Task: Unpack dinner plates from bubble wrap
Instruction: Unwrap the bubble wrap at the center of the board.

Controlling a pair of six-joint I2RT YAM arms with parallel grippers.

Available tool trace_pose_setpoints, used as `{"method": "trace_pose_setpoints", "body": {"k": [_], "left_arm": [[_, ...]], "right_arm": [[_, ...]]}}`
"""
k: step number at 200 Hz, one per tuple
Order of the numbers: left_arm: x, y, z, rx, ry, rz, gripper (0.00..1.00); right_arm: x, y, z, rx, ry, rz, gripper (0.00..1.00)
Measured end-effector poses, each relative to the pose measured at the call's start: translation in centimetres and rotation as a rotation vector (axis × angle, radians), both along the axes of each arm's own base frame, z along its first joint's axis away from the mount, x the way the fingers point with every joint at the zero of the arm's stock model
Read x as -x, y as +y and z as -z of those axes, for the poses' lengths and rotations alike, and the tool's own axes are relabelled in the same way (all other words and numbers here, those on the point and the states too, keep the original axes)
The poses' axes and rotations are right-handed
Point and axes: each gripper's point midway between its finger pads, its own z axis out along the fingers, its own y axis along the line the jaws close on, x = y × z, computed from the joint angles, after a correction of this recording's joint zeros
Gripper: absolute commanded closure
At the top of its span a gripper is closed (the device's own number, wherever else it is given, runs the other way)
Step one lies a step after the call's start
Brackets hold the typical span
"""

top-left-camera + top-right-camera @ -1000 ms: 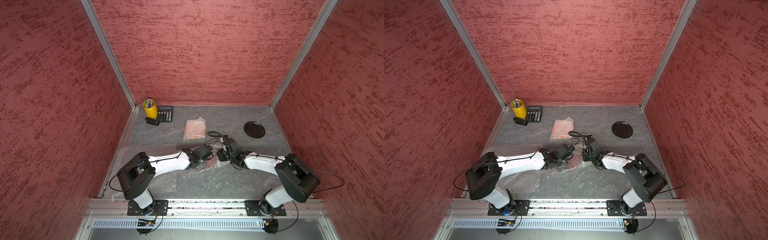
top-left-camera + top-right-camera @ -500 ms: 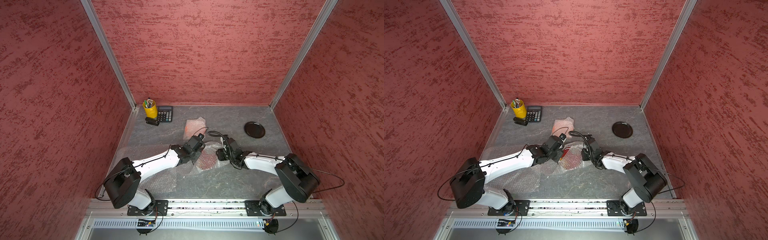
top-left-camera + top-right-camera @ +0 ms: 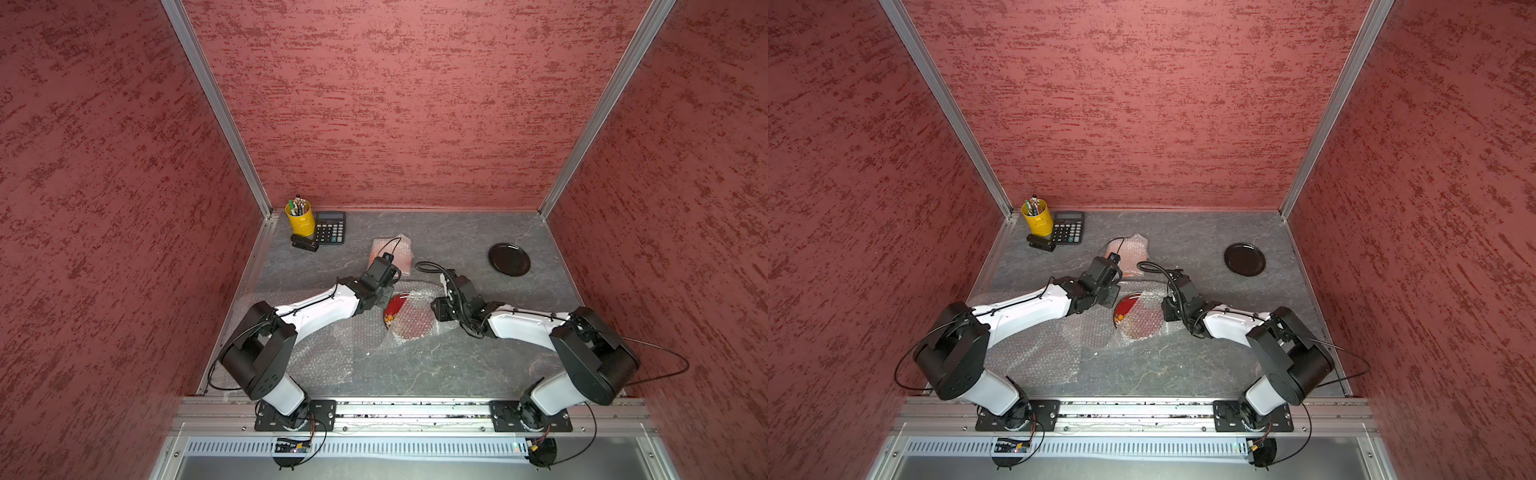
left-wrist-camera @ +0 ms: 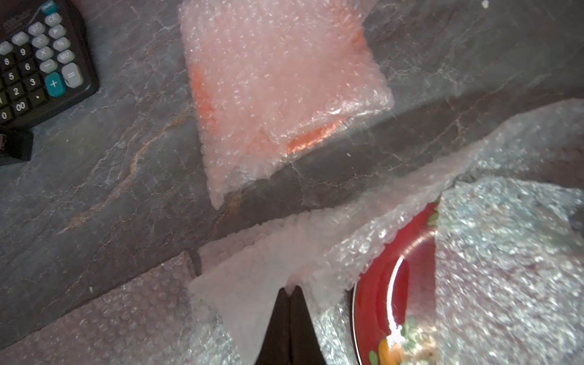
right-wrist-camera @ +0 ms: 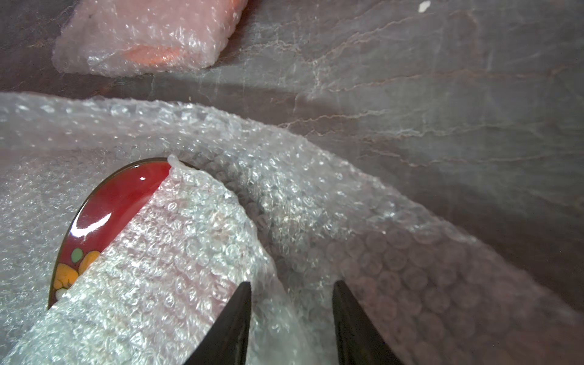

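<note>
At the far right of the grey table (image 3: 457, 374), the black plate (image 3: 509, 259) lies bare, well apart from any wrap, so one of three is done. In the middle, between the two arms, the red flowered plate (image 3: 1126, 307) is partly out: a crescent of its rim and a few flowers show, while the bubble wrap (image 5: 196, 240) covers the rest. The left gripper (image 4: 290, 289) is closed on a flap of that wrap, held up off the plate's edge. The right gripper (image 5: 290, 284) has its jaws apart, low over the wrap on the plate's other side; nothing looks pinched between them. Farther back, the orange plate (image 4: 278, 94) sits fully folded in its own wrap, untouched. A loose sheet (image 3: 320, 353) lies flat near the left arm's base. By my reading the job is about a third through — the red plate needs its remaining cover peeled away, then the orange parcel opened.
</note>
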Motion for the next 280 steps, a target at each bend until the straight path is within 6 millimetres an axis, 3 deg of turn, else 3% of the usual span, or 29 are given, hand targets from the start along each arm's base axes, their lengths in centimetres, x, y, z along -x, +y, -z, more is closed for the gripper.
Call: {"method": "trace_pose_setpoints", "body": {"k": [19,30,42,56,86,140,203,280], "left_arm": [[-1.3,0.5,-0.1,-0.004,-0.008,-0.042,0.97],[-1.9,0.8,-0.2,-0.008,-0.016,-0.066,0.80],[-2.5,1.1,-0.5,-0.009,-0.027,-0.091,0.68],[-3.0,1.5,-1.0,-0.012,-0.042,-0.122,0.46],[-3.4,2.1,-1.8,-0.025,-0.070,-0.157,0.38],[-2.2,2.9,-3.5,0.135,-0.050,-0.171,0.43],[2.9,4.2,1.9,0.331,0.202,-0.233,0.53],[7.8,3.3,5.5,0.376,0.364,-0.302,0.58]], "right_arm": [[0.0,0.0,-0.1,-0.002,-0.003,0.000,0.55],[0.0,0.0,-0.2,-0.002,-0.004,0.000,0.55],[0.0,0.0,-0.2,-0.003,-0.004,0.000,0.56],[0.0,0.0,-0.2,-0.003,-0.005,0.000,0.56],[-0.1,0.0,-0.2,-0.003,-0.005,0.000,0.55],[-0.1,0.0,-0.2,-0.002,-0.006,0.001,0.55],[-0.2,-0.1,-0.2,0.001,-0.010,0.005,0.56],[-0.6,0.1,-0.6,0.007,-0.025,0.003,0.56]]}}
